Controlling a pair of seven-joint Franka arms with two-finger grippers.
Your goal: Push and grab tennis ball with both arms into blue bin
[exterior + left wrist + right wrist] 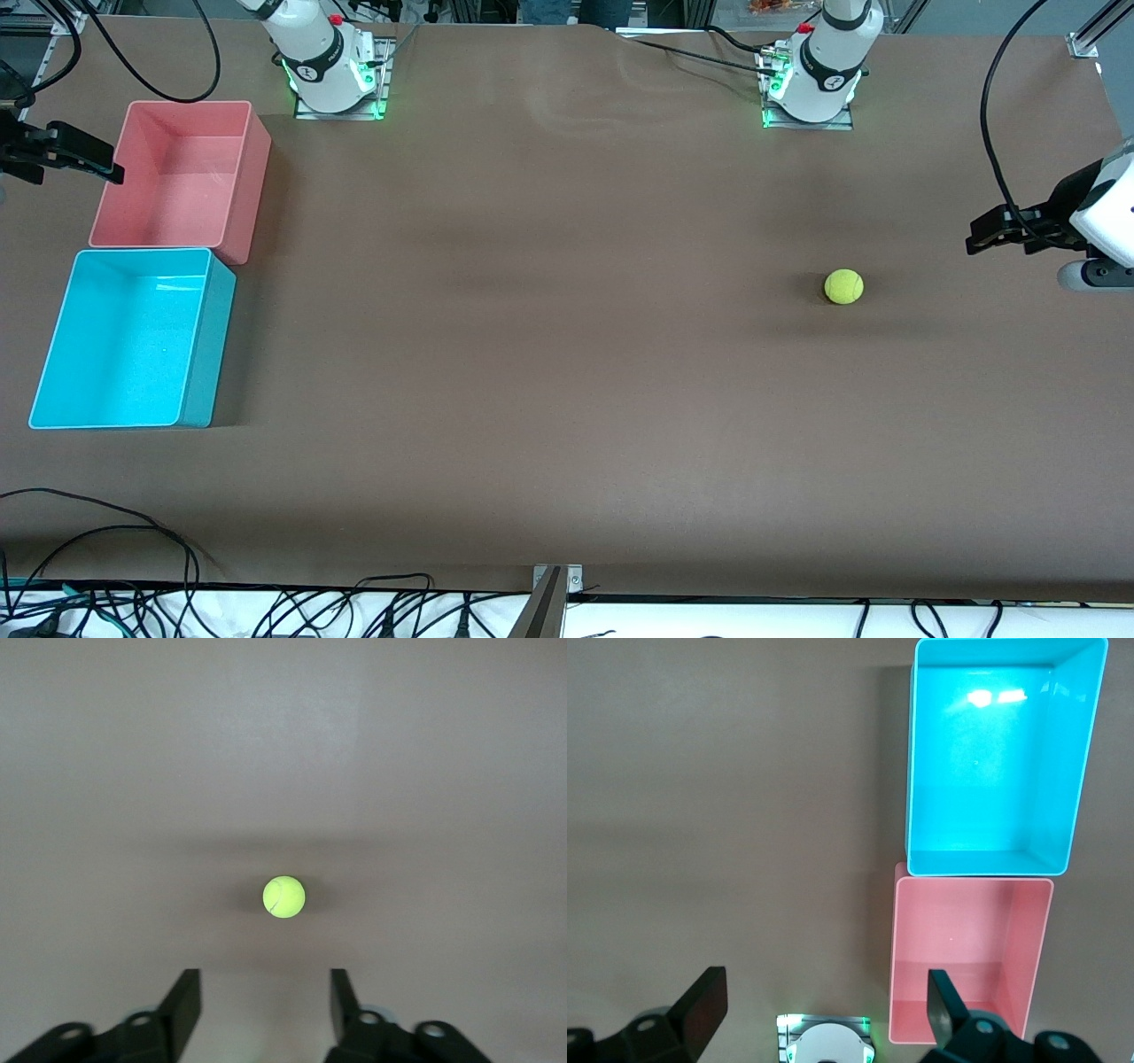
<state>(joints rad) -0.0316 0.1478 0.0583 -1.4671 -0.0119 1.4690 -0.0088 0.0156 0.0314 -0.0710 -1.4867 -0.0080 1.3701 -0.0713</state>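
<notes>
The fuzzy yellow-green tennis ball [843, 286] lies at the parted, empty left gripper's [977, 239] eight o'clock, while the right gripper [113, 170], spread wide and empty, waits at the pink-red plastic tub's [239, 190] nine o'clock, beyond the cyan-blue rectangular plastic bin [205, 354].

On the table [567, 399], read as a clock face from the front camera: 2 bins at 9 o'clock, at the right arm's end, touching end to end. Nearer bin [208, 354] closer to the front camera, farther bin [257, 177] toward the right arm's base. Tennis ball [843, 286] alone around 3 o'clock, toward the left arm's end, well apart from both bins. Left gripper [974, 239] over the table at 3 o'clock, near the ball. Right gripper [111, 168] at 10 o'clock, over the farther bin's outer rim.
</notes>
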